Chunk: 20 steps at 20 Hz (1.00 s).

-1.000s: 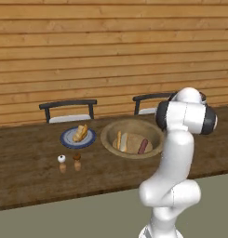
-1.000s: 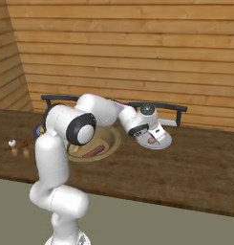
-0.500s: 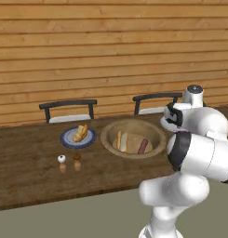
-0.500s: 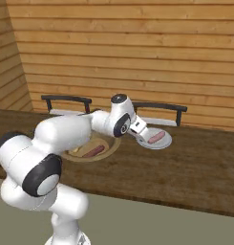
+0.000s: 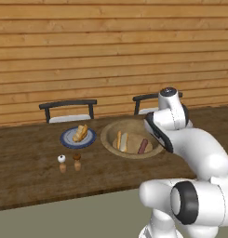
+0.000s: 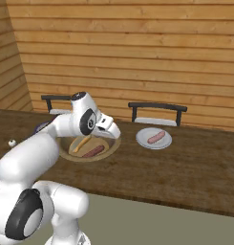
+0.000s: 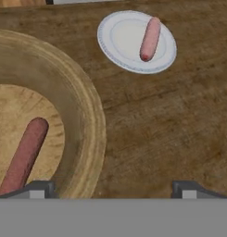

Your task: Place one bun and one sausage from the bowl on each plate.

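The wooden bowl [image 5: 107, 135] [image 6: 66, 152] [image 7: 89, 106] holds a bun [image 5: 119, 139] and a sausage [image 5: 142, 146] [image 6: 93, 151] [image 7: 23, 155]. My gripper [image 6: 113, 131] [image 7: 113, 190] hangs open and holds nothing, over the bowl's right rim and the table beside it. To its right, a pale plate [image 6: 143, 141] [image 7: 115, 37] carries one sausage [image 6: 156, 138] [image 7: 149, 39]. Left of the bowl, a blue plate [image 5: 65, 139] holds a bun [image 5: 80, 133]. My own arm hides the right plate in the left base view.
Two small shakers [image 5: 62, 160] [image 5: 77, 159] stand in front of the blue plate. Two dark chairs [image 5: 68, 109] [image 6: 157, 111] are pushed in at the table's far edge, before a wooden plank wall. Bare tabletop [image 6: 185, 162] stretches to the right of the pale plate.
My arm has swung back from the right plate toward the bowl, leaving the sausage lying on that plate. The jaws have spread a little wider.
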Tool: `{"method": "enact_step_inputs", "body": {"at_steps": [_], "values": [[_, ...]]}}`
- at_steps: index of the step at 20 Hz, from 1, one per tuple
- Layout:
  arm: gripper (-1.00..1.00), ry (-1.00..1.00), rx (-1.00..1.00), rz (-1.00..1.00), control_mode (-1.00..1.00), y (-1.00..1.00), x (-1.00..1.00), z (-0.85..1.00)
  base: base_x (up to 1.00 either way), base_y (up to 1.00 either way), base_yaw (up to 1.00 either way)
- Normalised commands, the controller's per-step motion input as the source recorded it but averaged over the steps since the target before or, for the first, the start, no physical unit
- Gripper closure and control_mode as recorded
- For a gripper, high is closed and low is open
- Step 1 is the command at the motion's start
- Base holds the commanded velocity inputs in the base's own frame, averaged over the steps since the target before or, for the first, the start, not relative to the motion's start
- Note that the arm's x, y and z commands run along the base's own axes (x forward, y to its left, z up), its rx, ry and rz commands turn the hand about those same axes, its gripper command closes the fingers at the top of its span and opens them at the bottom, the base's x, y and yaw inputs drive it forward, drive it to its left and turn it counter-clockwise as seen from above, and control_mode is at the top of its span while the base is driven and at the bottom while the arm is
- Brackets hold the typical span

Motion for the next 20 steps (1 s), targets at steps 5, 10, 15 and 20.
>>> {"method": "enact_step_inputs", "body": {"at_steps": [5,10,15,20], "values": [[-1.0,0.02,0.16,0.18,-1.0,1.0,0.39,-0.28,0.0,0.0,0.0],[-1.0,0.15,0.02,0.19,-1.0,0.57,0.55,-0.41,0.0,0.0,0.0],[-1.0,0.16,-0.01,0.0,-1.0,-0.25,0.02,-0.79,0.0,0.0,0.0],[-1.0,0.01,0.0,0.0,-1.0,0.1,0.26,-0.19,0.0,0.0,0.0]]}}
